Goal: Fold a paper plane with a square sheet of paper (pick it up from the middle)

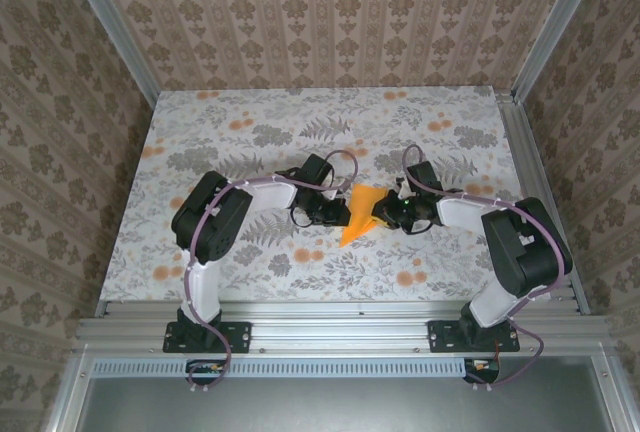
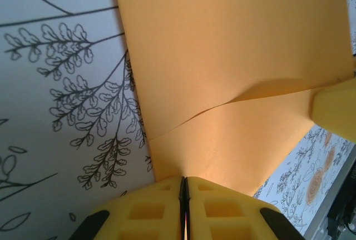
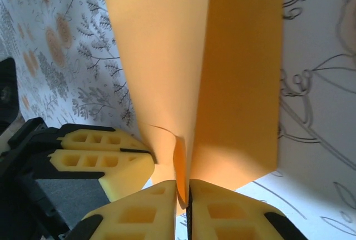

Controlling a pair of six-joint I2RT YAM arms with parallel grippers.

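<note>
Top view: orange paper (image 1: 360, 214) sits mid-table, folded to a narrow pointed wedge, tip toward the arm bases. It lies between the two pincers, with the left pincer (image 1: 338, 214) at its left edge and the right pincer (image 1: 386, 216) at its right edge. Both touch it. The floral table cover (image 1: 250, 132) lies under everything.

Left wrist view: left pincer (image 2: 184, 187) has its yellow pads nearly together with a narrow gap, at the paper's near edge. The orange paper (image 2: 233, 45) spreads straight out ahead of the tips. One layer lifts in a curved fold line across the middle, ahead of the pads. A yellow finger of the right pincer (image 2: 336, 109) touches the sheet ahead and to the right of the tips. The printed cover shows to the left of the pads.

Right wrist view: right pincer (image 3: 187, 193) has its jaws narrow and closing on the paper, right at the centre crease. The orange paper (image 3: 167, 56) rises ahead of the tips in two panels that meet at the crease running into the pads. The left pincer (image 3: 142, 152) is just left of these tips, pads nearly together, on a small curled corner of the same sheet. The two pincers are close together, nearly touching.
</note>
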